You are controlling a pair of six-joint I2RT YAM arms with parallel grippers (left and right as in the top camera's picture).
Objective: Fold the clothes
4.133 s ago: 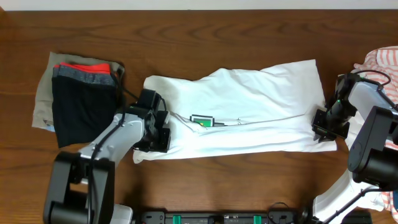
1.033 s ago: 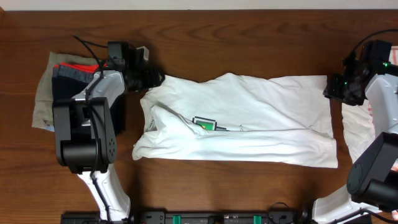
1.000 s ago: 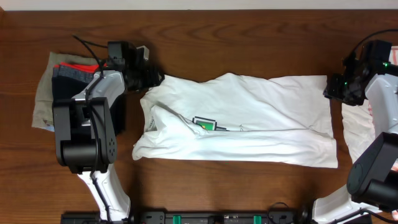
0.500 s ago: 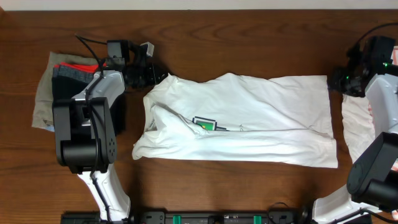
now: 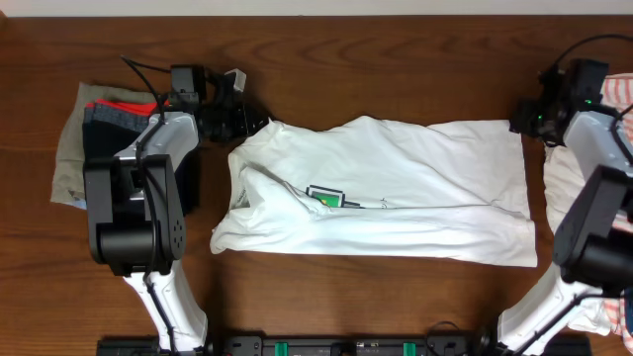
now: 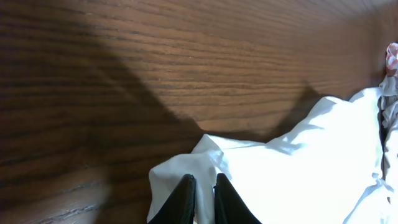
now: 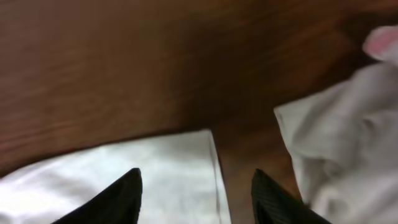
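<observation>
The white shirt (image 5: 396,188) lies stretched lengthwise across the middle of the surface (image 5: 396,59), its green-and-black chest print (image 5: 324,195) facing up. It looks narrowed into a long band, with a fold line running along its length, so a first lengthwise fold seems done, though the left end is rumpled.

The left hand (image 5: 255,124) sits at the shirt's far left corner. In the wrist view its fingers (image 6: 186,198) stand almost together with white cloth pinched between them. The right hand (image 5: 522,121) is at the shirt's far right corner with fingers spread wide, holding nothing; the corner lies flat below the gap.

By my reading the task is partway through. The shirt needs its left end smoothed and then folding across its length. An orange-striped garment (image 5: 615,94) waits unfolded at the right edge. A stack of folded clothes (image 5: 119,148) by the left edge suggests earlier items are finished.
</observation>
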